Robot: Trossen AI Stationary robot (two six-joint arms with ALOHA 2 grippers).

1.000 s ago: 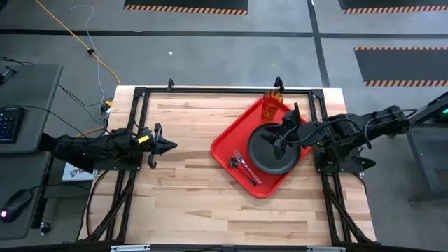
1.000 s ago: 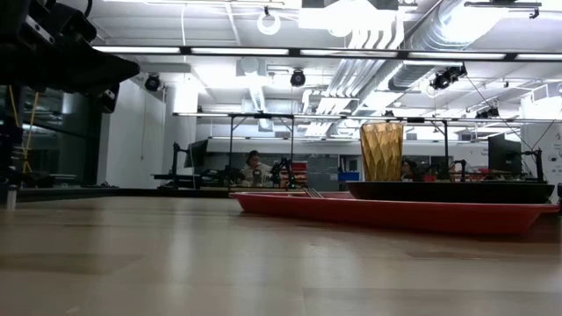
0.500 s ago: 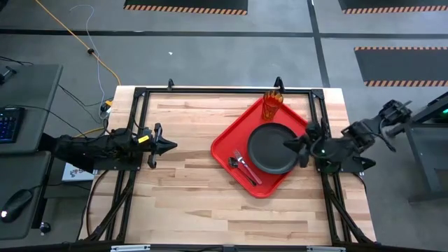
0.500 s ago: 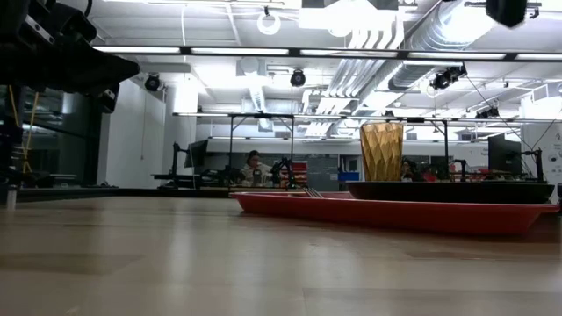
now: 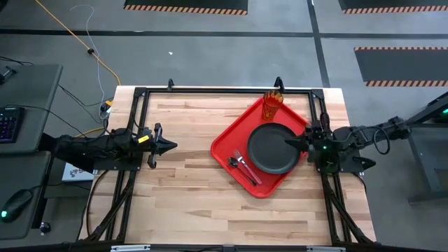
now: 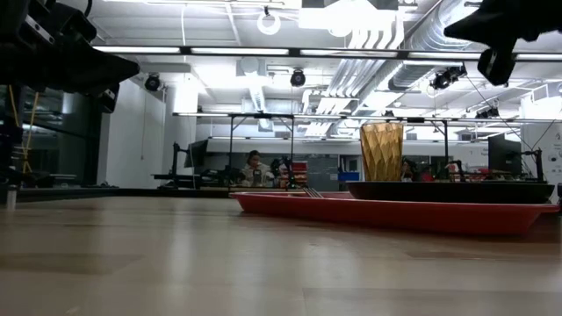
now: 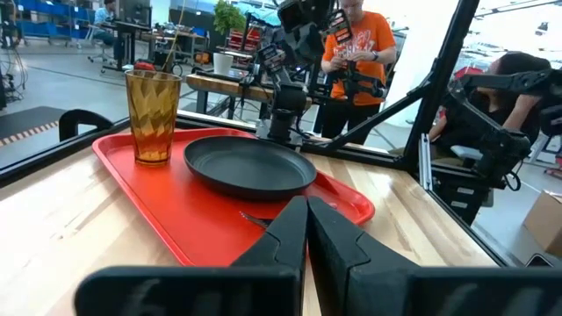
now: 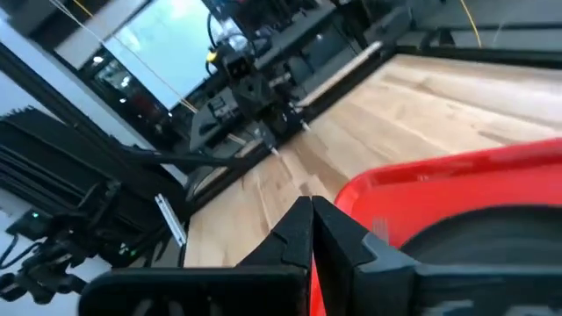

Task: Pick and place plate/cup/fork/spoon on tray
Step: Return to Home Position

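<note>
The red tray (image 5: 231, 140) lies on the right half of the table, turned corner-on. On it rest the dark plate (image 5: 271, 150), the amber cup (image 5: 272, 106) upright at the far corner, and the fork (image 5: 243, 163) and spoon (image 5: 234, 164) side by side near the plate's left. My right gripper (image 5: 285, 143) is shut and empty, hanging above the plate's right rim; the low view shows the right gripper (image 6: 492, 31) well above the plate (image 6: 452, 190). My left gripper (image 5: 173, 146) is shut and empty at the table's left, pointing at the tray (image 7: 158, 197).
A black frame (image 5: 210, 91) runs along the table's far, left and right sides. Bare wooden tabletop (image 5: 189, 189) lies between the left gripper and the tray and along the near edge. People show at benches in the room behind (image 7: 351, 48).
My right gripper has drawn back from over the plate toward the table's right edge, and its fingers, wide open a second ago, have shut on nothing. The plate stays on the tray where it was.
</note>
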